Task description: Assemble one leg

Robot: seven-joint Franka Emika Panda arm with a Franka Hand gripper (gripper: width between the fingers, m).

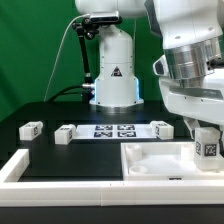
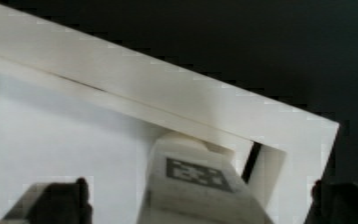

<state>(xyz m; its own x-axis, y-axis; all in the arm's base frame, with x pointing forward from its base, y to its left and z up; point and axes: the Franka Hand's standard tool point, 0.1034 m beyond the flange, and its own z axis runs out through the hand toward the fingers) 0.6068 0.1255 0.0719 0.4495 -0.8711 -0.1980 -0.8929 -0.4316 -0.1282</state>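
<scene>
The large white tray-shaped piece [image 1: 150,160] lies at the exterior view's front right. One leg [image 1: 207,147], a small white block with a tag, stands upright at its near right corner. My gripper [image 1: 204,135] is straight above it. In the wrist view the leg [image 2: 197,172] stands against the tray's raised rim [image 2: 194,95]. It sits between my dark fingers [image 2: 55,203], with a gap on each side. The gripper [image 2: 194,208] is open around the leg. Three more legs [image 1: 30,128] [image 1: 65,133] [image 1: 163,126] lie on the black table.
The marker board [image 1: 113,130] lies in the middle, in front of the arm's white base [image 1: 115,80]. A white raised frame [image 1: 25,165] runs along the table's front left. A cable hangs behind at the left.
</scene>
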